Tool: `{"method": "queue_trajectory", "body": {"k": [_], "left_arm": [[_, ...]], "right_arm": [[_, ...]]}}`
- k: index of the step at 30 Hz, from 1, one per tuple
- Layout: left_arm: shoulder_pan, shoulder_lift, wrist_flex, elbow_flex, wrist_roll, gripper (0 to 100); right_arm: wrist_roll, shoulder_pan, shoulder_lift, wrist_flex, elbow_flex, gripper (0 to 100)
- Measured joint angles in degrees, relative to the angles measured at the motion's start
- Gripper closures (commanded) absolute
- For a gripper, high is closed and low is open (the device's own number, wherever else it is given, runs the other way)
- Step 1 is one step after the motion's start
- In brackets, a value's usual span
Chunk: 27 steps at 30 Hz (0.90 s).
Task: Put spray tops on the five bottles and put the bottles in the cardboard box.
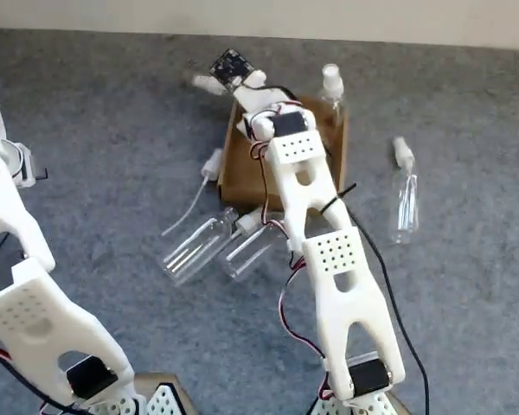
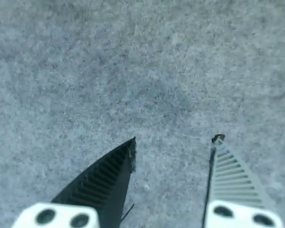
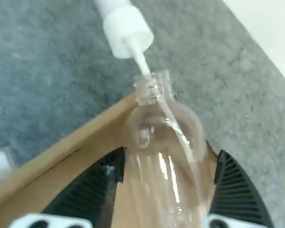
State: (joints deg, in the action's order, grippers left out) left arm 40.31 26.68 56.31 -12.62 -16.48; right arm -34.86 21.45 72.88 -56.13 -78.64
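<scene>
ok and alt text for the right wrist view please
A clear bottle sits within the right gripper above the edge of a cardboard box. A white spray top hangs just off the bottle's open neck, its tube reaching inside, over grey carpet.

Bright, diffuse light — faint, soft-edged shadows across all 3 views.

No readable text, labels or numbers
</scene>
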Motion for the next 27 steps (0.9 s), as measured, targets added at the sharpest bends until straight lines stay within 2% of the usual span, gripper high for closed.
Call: {"method": "queue_trajectory", "body": {"k": [5, 9, 15, 21, 27], "left_arm": [[0.00, 0.00, 0.00, 0.00, 0.00, 77], [0.00, 0.00, 0.00, 0.00, 0.00, 77], [0.00, 0.00, 0.00, 0.00, 0.00, 77], [0.00, 0.00, 0.00, -0.70, 0.00, 77], [0.00, 0.00, 0.00, -3.52, 0.00, 77]], "right_arm": [[-0.09, -0.35, 2.11, 0.00, -2.90, 92.6], [-0.09, -0.53, 3.43, 1.67, -5.54, 99.2], [-0.09, -0.09, 3.87, -0.62, -12.75, 99.5], [0.00, 2.90, 2.73, -11.16, -15.12, 99.5], [5.71, 6.59, -9.23, -22.07, -15.12, 99.5]]}}
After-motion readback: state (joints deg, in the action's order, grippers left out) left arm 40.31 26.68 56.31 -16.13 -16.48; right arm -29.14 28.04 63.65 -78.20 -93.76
